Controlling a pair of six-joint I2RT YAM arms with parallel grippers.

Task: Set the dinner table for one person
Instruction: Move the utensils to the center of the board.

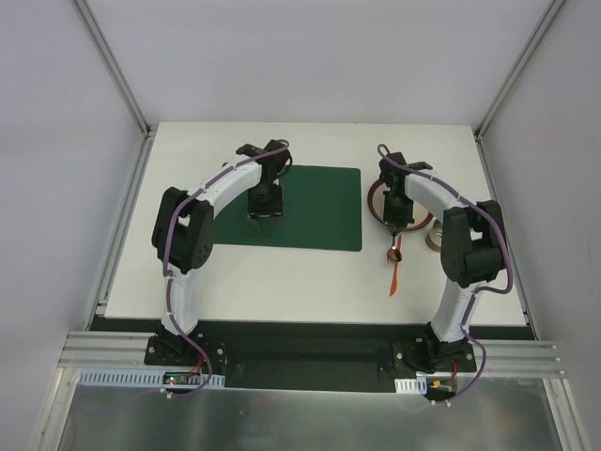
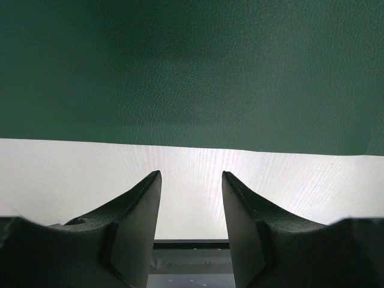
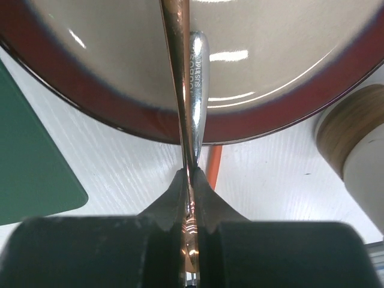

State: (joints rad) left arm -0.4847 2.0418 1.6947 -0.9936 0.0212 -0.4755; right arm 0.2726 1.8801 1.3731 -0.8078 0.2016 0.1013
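Left hand (image 2: 191,175) parted; right hand (image 3: 191,175) pinched closed.

The dinner table (image 1: 282,291) is plain matte white, with a faint pale grain up close. The placemat (image 1: 319,211) is dark green with a fine, leathery pebbled pattern. The plate (image 3: 90,102) is glossy beige with a dark red rim. The copper utensil (image 3: 177,72) shines rose-gold. The silver utensil (image 3: 198,78) carries tiny stamped lettering. An orange handle (image 3: 214,162) shows bright. The cup (image 3: 351,120) has a wood-brown band and a cream body. The left arm (image 1: 221,183) and right arm (image 1: 437,195) are white with black joints and purple cables.
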